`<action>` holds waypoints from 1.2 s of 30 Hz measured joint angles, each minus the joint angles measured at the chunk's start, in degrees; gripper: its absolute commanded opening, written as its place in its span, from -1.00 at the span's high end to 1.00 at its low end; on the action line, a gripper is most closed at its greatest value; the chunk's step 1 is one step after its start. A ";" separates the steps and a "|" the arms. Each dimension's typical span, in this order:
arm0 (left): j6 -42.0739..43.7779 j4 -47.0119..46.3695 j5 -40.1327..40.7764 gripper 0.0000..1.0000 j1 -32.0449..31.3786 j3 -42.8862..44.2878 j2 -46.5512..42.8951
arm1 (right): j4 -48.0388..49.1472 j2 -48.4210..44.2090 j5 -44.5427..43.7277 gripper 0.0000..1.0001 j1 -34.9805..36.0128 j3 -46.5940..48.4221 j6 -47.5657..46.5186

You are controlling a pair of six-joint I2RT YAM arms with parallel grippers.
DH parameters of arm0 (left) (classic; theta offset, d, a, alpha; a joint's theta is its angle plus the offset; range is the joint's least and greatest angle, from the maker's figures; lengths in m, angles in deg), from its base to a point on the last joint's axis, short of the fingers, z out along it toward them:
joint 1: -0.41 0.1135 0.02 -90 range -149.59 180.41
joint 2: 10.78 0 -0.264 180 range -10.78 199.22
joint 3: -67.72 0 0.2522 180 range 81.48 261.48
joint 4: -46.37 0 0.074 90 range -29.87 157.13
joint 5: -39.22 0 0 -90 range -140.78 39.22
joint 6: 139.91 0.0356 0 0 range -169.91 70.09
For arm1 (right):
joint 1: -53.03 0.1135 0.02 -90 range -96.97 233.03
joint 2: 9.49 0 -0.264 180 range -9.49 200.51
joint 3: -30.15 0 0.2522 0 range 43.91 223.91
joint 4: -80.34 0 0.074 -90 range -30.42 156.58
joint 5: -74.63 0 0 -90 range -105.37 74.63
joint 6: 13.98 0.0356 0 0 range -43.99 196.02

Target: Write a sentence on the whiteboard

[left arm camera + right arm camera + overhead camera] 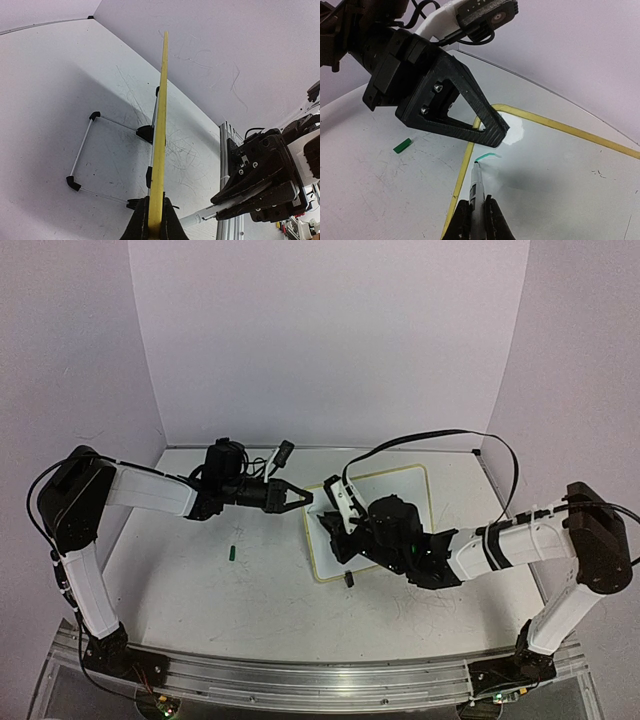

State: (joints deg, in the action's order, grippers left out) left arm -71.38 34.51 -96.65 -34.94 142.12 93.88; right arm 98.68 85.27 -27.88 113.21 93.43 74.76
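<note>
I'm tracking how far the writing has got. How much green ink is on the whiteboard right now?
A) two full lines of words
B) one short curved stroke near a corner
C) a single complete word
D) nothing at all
B: the right wrist view shows only one short green stroke at the tip of the marker, near a corner of the whiteboard; no words are seen there.

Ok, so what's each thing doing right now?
Whiteboard: held by its edge, nearly blank.
Left gripper: shut on the whiteboard's frame.
Right gripper: shut on the marker.
Marker: uncapped, tip on the whiteboard.
Sentence: just one short green stroke.
Green cap: off, lying on the table.
</note>
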 measured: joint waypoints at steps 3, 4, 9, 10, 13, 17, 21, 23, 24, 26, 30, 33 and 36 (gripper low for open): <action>0.00 0.00 0.08 1.00 -0.01 0.00 0.00 | 0.01 0.00 -0.66 1.00 0.04 0.00 0.42; -0.01 0.01 0.13 1.00 -0.01 0.00 0.00 | 0.01 0.00 -0.92 1.00 0.07 -0.01 0.76; -0.01 0.01 0.22 1.00 -0.03 0.00 0.00 | 0.00 0.00 -2.38 1.00 0.32 -0.05 1.99; -0.02 0.01 0.27 1.00 -0.03 0.00 0.00 | 0.01 -0.03 -2.67 1.00 0.34 -0.13 2.18; -0.04 0.02 0.42 1.00 -0.03 0.00 0.00 | 0.05 -0.20 -3.31 1.00 0.37 -0.51 2.77; -0.06 0.02 0.46 1.00 -0.03 0.00 0.00 | 0.01 -0.75 -4.42 1.00 0.39 -1.36 3.23; -0.04 0.02 0.46 1.00 -0.03 0.00 0.00 | -0.07 -1.24 -5.05 1.00 0.39 -2.02 3.62; -0.05 0.02 0.48 1.00 -0.06 0.00 0.00 | -0.16 -1.38 -5.10 1.00 0.39 -2.17 3.72; -0.04 0.02 0.49 1.00 -0.07 0.00 0.00 | -0.15 -1.41 -5.08 1.00 0.39 -2.25 3.77; -0.07 0.02 0.50 1.00 -0.07 0.00 0.00 | -0.14 -1.46 -5.01 1.00 0.39 -2.34 3.87; -0.04 0.02 0.50 1.00 -0.07 0.00 0.00 | -0.18 -1.44 -4.69 1.00 0.39 -2.38 3.91; -0.04 0.02 0.48 1.00 -0.07 0.00 0.00 | -0.28 -1.44 -4.45 1.00 0.39 -2.38 4.07; -0.04 0.02 0.48 1.00 -0.07 0.00 -0.02 | -0.44 -1.44 -4.11 1.00 0.39 -2.38 4.09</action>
State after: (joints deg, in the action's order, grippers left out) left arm -71.43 34.53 -96.17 -35.01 142.12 93.86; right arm 98.24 83.82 -31.99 113.60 91.04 78.85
